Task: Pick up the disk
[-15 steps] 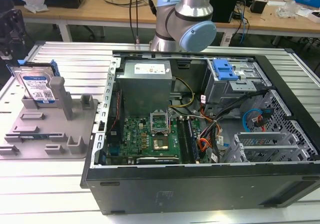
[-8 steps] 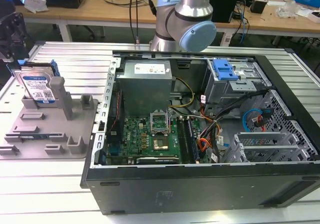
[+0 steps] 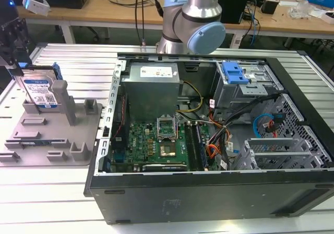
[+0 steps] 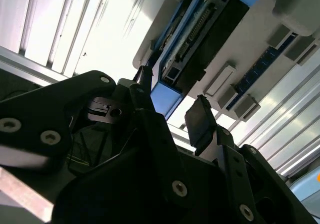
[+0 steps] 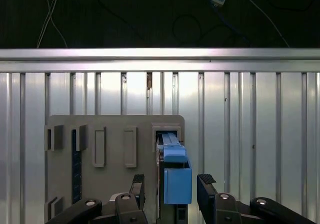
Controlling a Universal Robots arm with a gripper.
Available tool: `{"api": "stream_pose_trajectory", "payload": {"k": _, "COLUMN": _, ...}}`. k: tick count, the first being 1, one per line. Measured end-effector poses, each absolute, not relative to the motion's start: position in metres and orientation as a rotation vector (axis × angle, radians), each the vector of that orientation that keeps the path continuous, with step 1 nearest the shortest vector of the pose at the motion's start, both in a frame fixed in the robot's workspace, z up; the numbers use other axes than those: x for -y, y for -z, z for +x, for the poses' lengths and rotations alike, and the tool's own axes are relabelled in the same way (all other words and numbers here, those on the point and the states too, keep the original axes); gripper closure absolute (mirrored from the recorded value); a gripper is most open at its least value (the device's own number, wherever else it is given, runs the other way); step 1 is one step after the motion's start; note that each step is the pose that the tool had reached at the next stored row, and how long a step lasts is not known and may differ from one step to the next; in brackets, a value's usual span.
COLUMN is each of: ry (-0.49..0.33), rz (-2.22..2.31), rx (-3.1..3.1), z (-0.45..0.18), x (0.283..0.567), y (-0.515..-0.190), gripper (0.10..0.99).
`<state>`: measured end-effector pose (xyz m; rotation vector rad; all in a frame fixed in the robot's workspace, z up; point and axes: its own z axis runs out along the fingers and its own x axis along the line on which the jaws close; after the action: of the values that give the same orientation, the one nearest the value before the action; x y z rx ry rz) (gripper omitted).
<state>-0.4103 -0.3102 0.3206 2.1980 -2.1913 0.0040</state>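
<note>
The disk (image 3: pixel 39 90) stands on edge in a slot of the grey fixture plate (image 3: pixel 57 140) at the exterior view's left, its white-and-blue label facing the camera. My black gripper (image 3: pixel 15 62) hangs just above and behind its top edge. In both wrist views the fingers straddle the disk's blue end rail (image 5: pixel 176 181) (image 4: pixel 165 98). The gripper (image 5: pixel 172 184) (image 4: pixel 172 104) is open, with a narrow gap showing on each side of the rail. The dark face of the disk (image 4: pixel 210 34) runs away from the fingers toward the fixture plate (image 5: pixel 115 149).
An open computer case (image 3: pixel 209 192) lies to the exterior view's right of the fixture, holding a grey power supply (image 3: pixel 151 83) and a blue caddy (image 3: pixel 234 72). The arm's base (image 3: pixel 193 20) rises behind it. All rests on a ribbed metal table (image 3: pixel 68 57).
</note>
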Motion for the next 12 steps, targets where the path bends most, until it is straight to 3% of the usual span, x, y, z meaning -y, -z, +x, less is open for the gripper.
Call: {"api": "stream_pose_trajectory", "payload": {"k": 12, "ry": -0.010, "rz": 2.200, "rx": 2.185, "z": -0.413, "x": 0.305, "y": -0.308, "gripper": 0.545}}
